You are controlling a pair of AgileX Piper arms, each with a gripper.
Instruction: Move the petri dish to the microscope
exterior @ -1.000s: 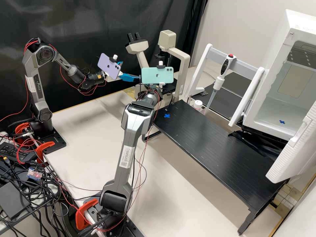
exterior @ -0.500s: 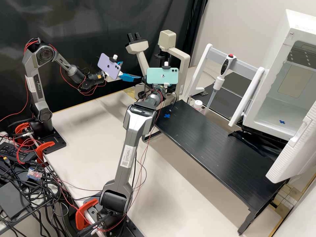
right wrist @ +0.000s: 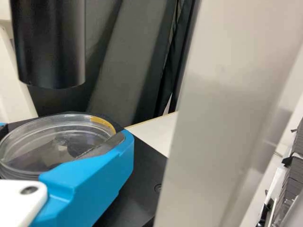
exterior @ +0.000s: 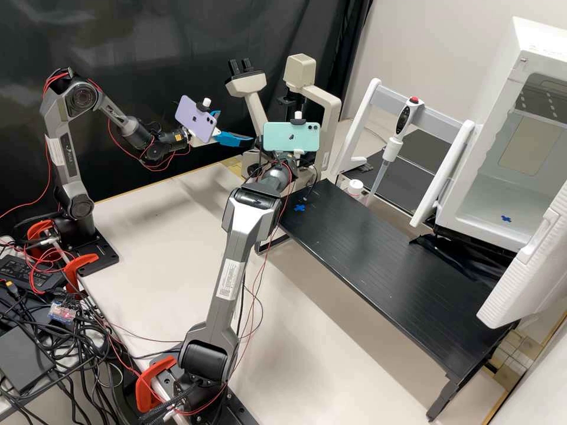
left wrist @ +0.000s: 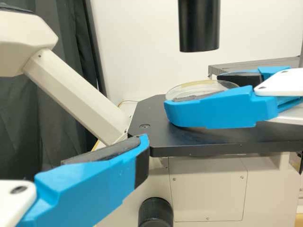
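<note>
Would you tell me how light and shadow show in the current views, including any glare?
High view: soft shadows spread over the pale tabletop, with a mild sheen on the black shelf; left wrist view: folds of the dark curtain fall into shade; right wrist view: pale glints run along the rim of the clear petri dish.

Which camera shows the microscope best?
The high view: it catches the microscope from eyepieces to lamp housing, though a phone blocks part. The left wrist view shows stage and tube; the right wrist view, the tube and some stage.
</note>
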